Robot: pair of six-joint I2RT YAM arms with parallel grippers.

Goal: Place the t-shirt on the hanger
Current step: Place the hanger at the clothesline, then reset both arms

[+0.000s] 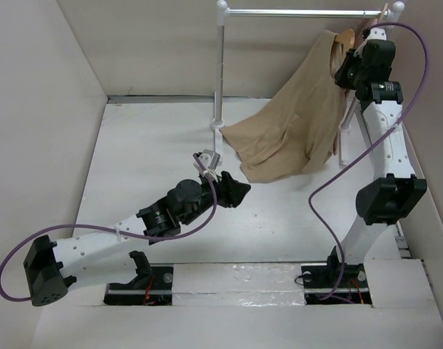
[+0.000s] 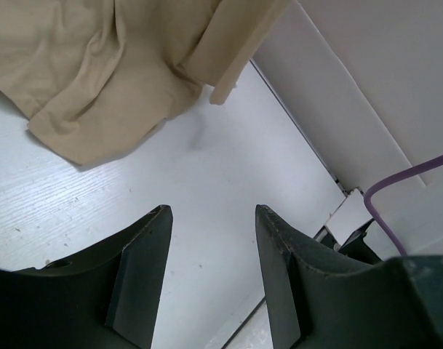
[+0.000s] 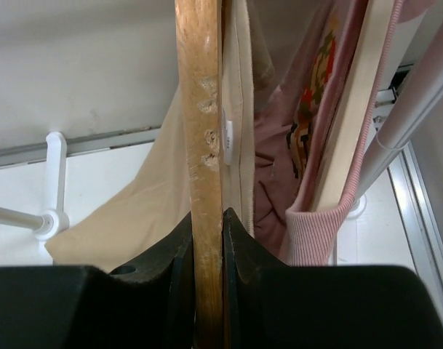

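Wood hanger (image 3: 199, 109) lengthwise in R tool (image 3: 206, 217)

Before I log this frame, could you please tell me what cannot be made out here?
- Hook of the hanger: top view, crowded by the right pincer; right wrist view, cut off at the top edge.
- Far arm of the hanger: covered by the t-shirt in both views.
- Print on the pink garment: right wrist view, partly behind a pale wooden bar.

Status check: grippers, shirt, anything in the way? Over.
Right gripper shut on hanger. Left gripper open, empty, well above table. T-shirt draped off hanger, hem heaped on table. Pink garment crowds hanger's side.
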